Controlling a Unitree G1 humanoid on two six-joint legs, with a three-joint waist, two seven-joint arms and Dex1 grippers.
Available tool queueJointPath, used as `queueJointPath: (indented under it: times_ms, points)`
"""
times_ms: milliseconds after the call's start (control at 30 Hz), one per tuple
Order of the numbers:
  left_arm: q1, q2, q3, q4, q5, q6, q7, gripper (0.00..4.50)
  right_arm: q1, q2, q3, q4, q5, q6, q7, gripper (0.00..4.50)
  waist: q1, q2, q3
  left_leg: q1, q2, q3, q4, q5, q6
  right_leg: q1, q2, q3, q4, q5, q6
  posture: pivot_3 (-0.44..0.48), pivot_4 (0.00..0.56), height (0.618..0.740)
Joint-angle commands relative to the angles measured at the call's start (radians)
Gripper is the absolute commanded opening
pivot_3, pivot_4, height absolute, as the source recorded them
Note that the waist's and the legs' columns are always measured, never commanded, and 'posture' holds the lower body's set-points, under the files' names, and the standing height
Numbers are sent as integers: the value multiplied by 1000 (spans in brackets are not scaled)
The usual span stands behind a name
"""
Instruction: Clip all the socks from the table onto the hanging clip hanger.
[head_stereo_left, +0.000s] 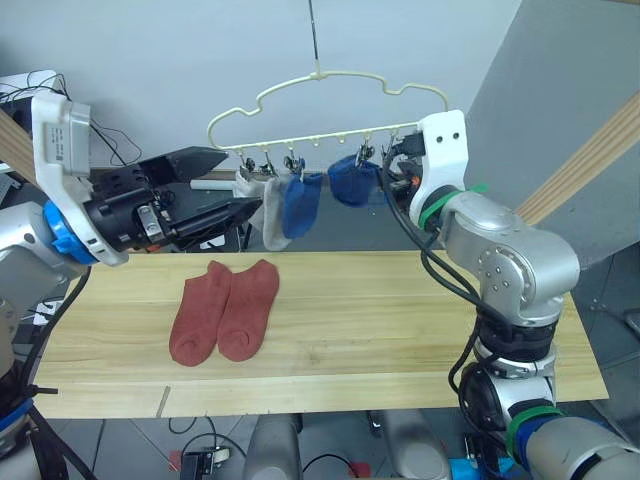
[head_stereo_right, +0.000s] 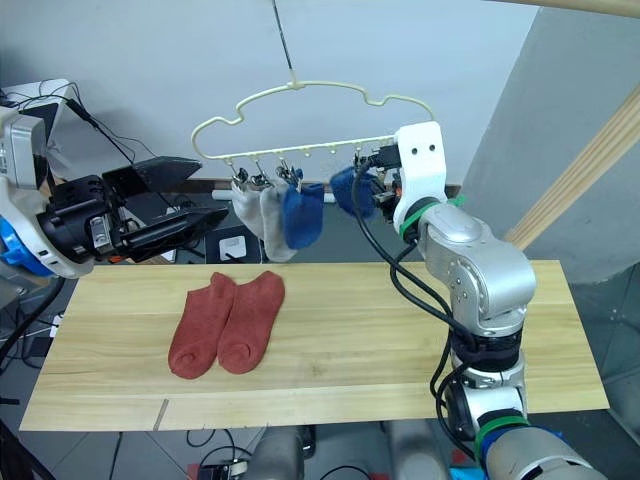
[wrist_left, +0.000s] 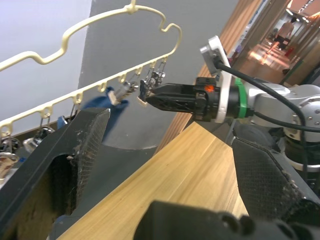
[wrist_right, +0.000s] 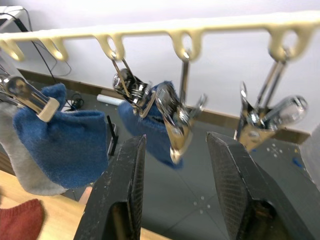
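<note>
Two red socks (head_stereo_left: 225, 312) lie together on the surface (head_stereo_left: 400, 330). Both tools are spread: left (head_stereo_left: 215, 190) beside the hanger (head_stereo_left: 320, 105), right (wrist_right: 175, 190) at its clips, where the wrist view shows a blue sock (wrist_right: 150, 122) half hidden.

Two rust-red socks (head_stereo_left: 224, 311) occupy the table's (head_stereo_left: 400, 330) left half; the right half lies bare.

Head pair looks down over table (head_stereo_left: 400, 330) — wrist cams close on clip hanger (wrist_right: 150, 30).

Silver arms, black cables, green bands
</note>
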Motion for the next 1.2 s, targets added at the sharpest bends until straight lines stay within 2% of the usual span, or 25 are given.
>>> queueJointPath:
  times_ms: [33, 67, 333, 800, 1200]
  points:
    - [-5, 19, 17, -35, -18, -18, 14, 4500, -23, -11, 5, 14, -14, -67, 7, 1986, 1, 0, 0, 0, 0, 0, 0, 0, 0, 0, 0, 0, 0, 0, 0, -106, 294, 740]
    - [-3, 22, 21, -36, -17, -17, 16, 4500, -27, -9, 5, 30, -15, -82, 6, 1986, 1, 0, 0, 0, 0, 0, 0, 0, 0, 0, 0, 0, 0, 0, 0, -83, 289, 740]
    - [1, 30, 27, -42, -21, -18, 30, 4500, -42, -6, 16, 113, -26, -169, 13, 1986, 8, 0, 0, 0, 0, 0, 1, 0, 0, 0, 0, 0, 0, 0, 0, -69, 283, 740]
    - [4, 29, 26, -42, -16, -24, 41, 4500, -54, -7, 11, 164, -42, -220, 3, 1986, 21, 0, 0, 0, 0, 0, 3, 0, 0, 1, 0, 0, 2, 0, 0, -67, 282, 740]
    - [27, 22, 36, -63, -20, -31, 65, 4500, -94, -8, 16, 237, -48, -277, 4, 1986, 22, 0, 0, 0, 0, -1, 12, 0, 0, 1, 0, 0, 13, 0, 0, -54, 272, 740]
